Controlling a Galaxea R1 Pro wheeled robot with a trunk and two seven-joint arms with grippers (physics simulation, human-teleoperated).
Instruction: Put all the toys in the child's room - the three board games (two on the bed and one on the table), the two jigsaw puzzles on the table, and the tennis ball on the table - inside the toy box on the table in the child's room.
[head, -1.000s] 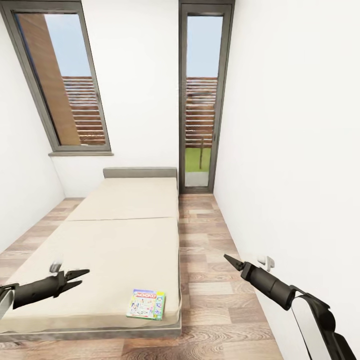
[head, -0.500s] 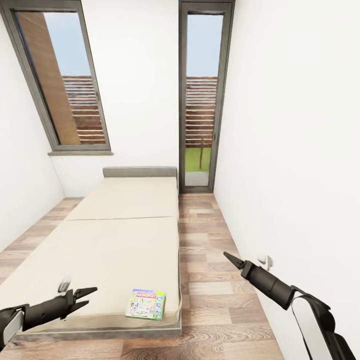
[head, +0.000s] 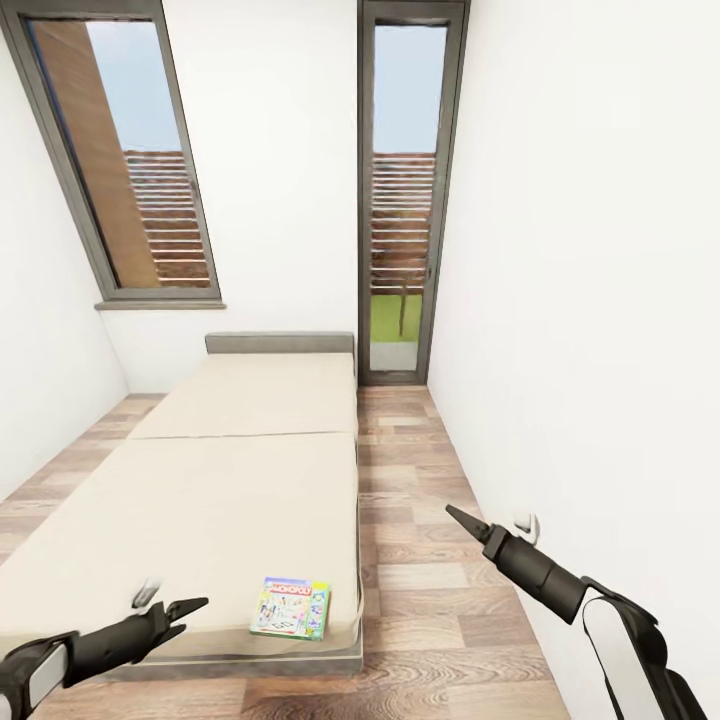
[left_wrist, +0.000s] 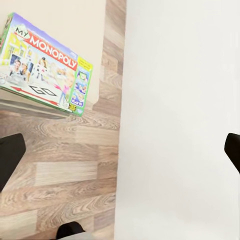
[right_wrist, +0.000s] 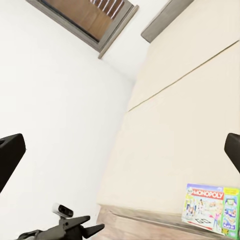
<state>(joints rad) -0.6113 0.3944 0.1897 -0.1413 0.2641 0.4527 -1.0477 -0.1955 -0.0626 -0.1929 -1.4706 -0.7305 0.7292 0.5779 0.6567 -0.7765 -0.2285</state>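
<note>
A board game (head: 290, 607) with a colourful Monopoly cover lies flat on the cream bed (head: 230, 480), near its front right corner. My left gripper (head: 188, 611) hovers open over the bed's front edge, a short way left of the game and apart from it. The left wrist view shows the game (left_wrist: 45, 65) at the mattress edge, beyond the open left gripper (left_wrist: 120, 152), which holds nothing. My right gripper (head: 455, 517) hangs over the wood floor to the right of the bed. Its wrist view shows the right gripper (right_wrist: 120, 152) wide open, with the game (right_wrist: 210, 207) and the left gripper (right_wrist: 75, 227) beyond.
A strip of plank floor (head: 410, 500) runs between the bed and the white right wall (head: 600, 350). A wrist camera (head: 526, 523) sits on my right arm. A grey-framed window (head: 130, 160) and a tall glass door (head: 402, 200) are in the far wall.
My left gripper has dropped lower and moved right along the bed's front edge, closer to the board game. The right arm has barely moved.
</note>
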